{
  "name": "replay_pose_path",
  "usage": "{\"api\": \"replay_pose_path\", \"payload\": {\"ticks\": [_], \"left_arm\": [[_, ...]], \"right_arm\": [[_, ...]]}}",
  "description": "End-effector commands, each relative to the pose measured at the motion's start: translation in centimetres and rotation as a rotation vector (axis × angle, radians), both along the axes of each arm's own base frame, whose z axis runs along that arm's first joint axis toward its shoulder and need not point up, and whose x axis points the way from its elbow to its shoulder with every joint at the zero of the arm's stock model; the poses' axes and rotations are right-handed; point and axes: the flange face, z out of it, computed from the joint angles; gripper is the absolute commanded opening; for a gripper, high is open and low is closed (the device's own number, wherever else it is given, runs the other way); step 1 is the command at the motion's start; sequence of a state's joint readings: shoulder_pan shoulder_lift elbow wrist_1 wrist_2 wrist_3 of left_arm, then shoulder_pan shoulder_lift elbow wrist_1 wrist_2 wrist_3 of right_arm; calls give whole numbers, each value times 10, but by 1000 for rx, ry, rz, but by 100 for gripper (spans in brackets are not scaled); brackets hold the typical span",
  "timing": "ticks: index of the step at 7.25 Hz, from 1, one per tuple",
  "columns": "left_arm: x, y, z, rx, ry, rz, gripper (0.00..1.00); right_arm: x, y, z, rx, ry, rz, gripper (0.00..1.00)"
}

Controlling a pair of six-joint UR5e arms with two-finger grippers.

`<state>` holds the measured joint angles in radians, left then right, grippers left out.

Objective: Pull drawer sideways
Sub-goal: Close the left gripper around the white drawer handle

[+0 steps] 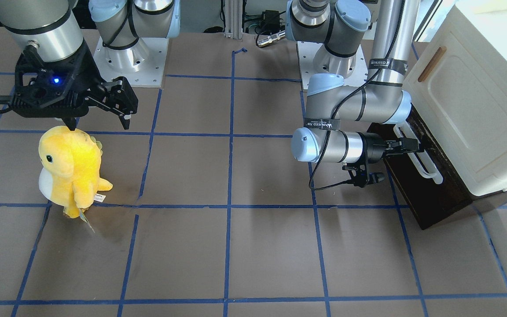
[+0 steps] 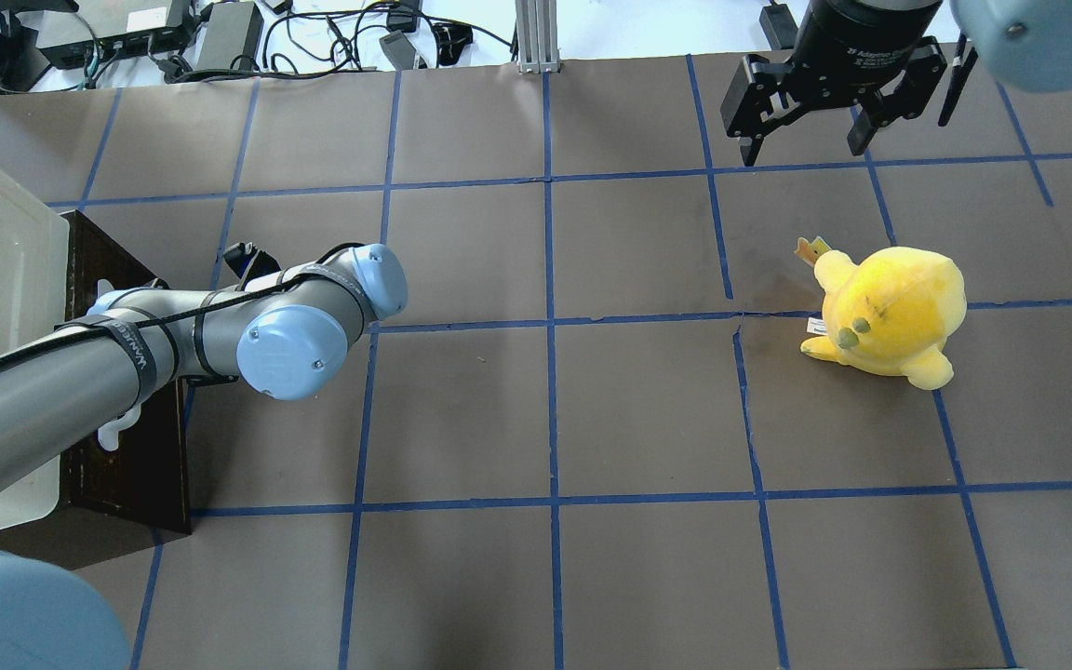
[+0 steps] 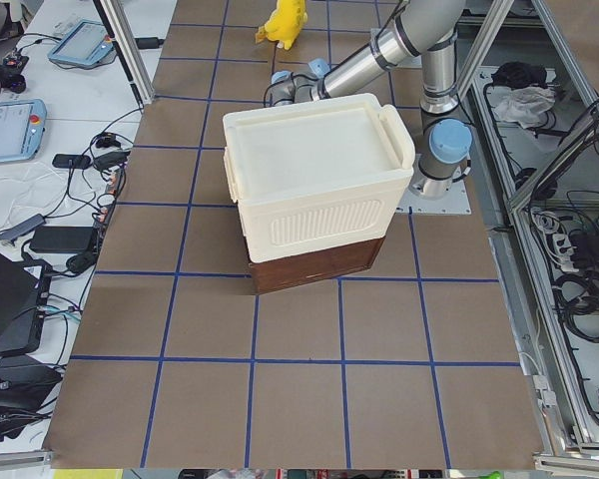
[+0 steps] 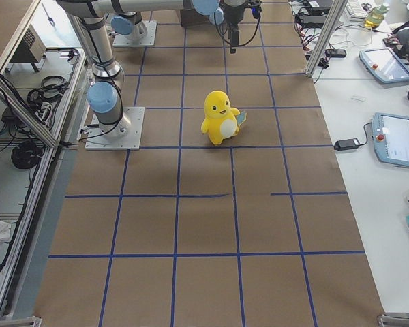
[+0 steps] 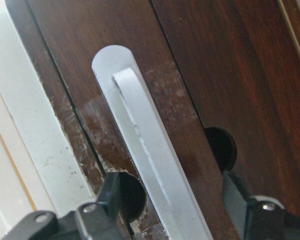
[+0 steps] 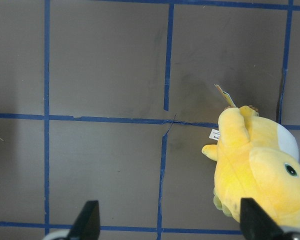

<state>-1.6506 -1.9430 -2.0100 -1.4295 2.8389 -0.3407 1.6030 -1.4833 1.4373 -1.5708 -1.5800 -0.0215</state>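
— Where is the drawer [image 1: 429,193] found?

— It is seen at the lower right of the front-facing view, set under the cream-white cabinet [image 1: 478,110], with its dark brown front turned toward the open table [image 1: 236,255]. In the overhead view it is placed at the left edge.

— And the handle?

— The long white handle [image 1: 427,169] is fixed along that front. In the left wrist view it is shown running from the upper middle down to the bottom edge.

— How is the left gripper [image 1: 412,144] set?

— It is held level and pointed at the drawer front. Its jaws are spread, and the bar is taken between them; a gap is seen on the right side of the bar. Whether the bar is touched by the finger [image 5: 117,195] at the lower left of that frame cannot be told.

— And the right gripper [image 2: 801,140]?

— It is hung at the upper right of the overhead view with jaws parted and nothing held. A yellow plush toy [image 2: 890,312] is stood upright on the table lower in the frame, apart from it.
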Motion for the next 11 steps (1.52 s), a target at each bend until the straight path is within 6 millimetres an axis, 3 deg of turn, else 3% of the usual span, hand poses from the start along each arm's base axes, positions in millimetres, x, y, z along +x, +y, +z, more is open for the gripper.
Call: {"api": "replay_pose_path", "payload": {"ticks": [1, 6, 8, 11], "left_arm": [[0, 1, -2, 5, -1, 0, 59], [0, 1, -4, 9, -7, -5, 55], [0, 1, -3, 12, -7, -6, 41], [0, 1, -4, 14, -7, -6, 35]], "right_arm": [[0, 0, 0, 0, 0, 0, 100], [0, 0, 0, 0, 0, 0, 100], [0, 0, 0, 0, 0, 0, 100], [0, 0, 0, 0, 0, 0, 100]]}}
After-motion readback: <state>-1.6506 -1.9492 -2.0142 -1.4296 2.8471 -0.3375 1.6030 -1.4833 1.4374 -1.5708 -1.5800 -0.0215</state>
